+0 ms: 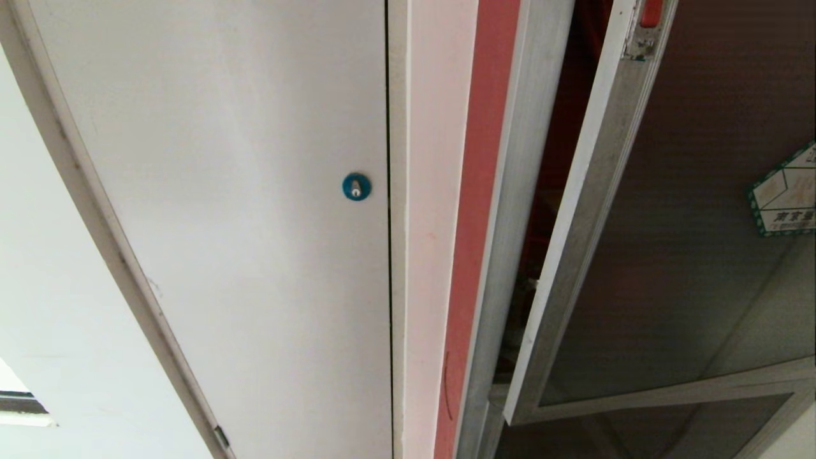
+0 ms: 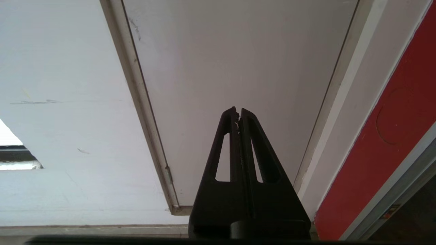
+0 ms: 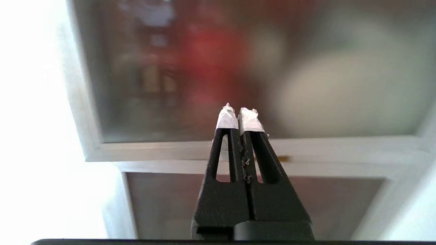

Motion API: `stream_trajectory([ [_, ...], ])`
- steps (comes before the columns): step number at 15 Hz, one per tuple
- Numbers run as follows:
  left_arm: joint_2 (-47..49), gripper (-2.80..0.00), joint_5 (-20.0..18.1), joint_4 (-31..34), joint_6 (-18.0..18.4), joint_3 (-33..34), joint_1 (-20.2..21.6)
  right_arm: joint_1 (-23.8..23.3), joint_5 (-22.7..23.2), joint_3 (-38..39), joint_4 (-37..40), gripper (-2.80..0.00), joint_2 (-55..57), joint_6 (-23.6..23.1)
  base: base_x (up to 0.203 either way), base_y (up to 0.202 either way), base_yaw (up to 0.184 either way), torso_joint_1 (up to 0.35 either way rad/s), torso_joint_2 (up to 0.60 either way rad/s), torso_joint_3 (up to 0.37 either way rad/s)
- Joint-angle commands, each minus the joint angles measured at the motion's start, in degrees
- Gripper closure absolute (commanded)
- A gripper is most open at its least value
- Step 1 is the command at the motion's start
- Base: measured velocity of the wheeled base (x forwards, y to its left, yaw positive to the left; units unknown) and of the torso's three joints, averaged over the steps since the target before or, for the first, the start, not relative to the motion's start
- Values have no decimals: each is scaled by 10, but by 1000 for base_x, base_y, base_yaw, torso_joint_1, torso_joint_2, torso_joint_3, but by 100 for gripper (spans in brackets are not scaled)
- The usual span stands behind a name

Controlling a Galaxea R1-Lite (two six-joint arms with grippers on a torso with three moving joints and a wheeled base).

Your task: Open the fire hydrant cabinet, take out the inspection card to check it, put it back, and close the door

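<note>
At the far left stands the plain white door (image 1: 223, 210) with its blue round lock (image 1: 356, 186), which is not part of the job. The left hand (image 2: 238, 114) hangs before that white panel, its fingers pressed together on nothing. Next comes the red edge and aluminium frame of the fire hydrant cabinet (image 1: 503, 210), then a dark gap. Right of that gap is the door (image 1: 688, 255), ajar, its free edge swung out from the frame, with the small red latch (image 1: 651, 13) at its top corner and the hexagonal sticker (image 1: 785, 191) on the glass. The right hand (image 3: 241, 115), tips taped white and closed empty, faces the frosted pane; the red and pale shapes behind it are probably valve and hose. The panel should swing light but stiff; the glass is slick and fragile, so the aluminium edge near the latch is the place to push or pull. The inspection card is not visible.
</note>
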Motion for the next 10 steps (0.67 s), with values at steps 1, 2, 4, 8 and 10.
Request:
stream_trajectory([
  [1, 0, 0, 0, 0, 0, 0, 0, 0, 8, 13, -2, 0, -1, -1, 0, 0, 0, 0, 0, 0],
  [2, 0, 0, 0, 0, 0, 0, 0, 0, 9, 13, 4, 0, -1, -3, 0, 0, 0, 0, 0, 0],
  [4, 0, 0, 0, 0, 0, 0, 0, 0, 9, 13, 46, 0, -1, -28, 0, 0, 0, 0, 0, 0],
  [8, 0, 0, 0, 0, 0, 0, 0, 0, 9, 13, 97, 0, -1, -41, 0, 0, 0, 0, 0, 0],
  [10, 0, 0, 0, 0, 0, 0, 0, 0, 9, 11, 111, 0, -1, -36, 0, 0, 0, 0, 0, 0],
])
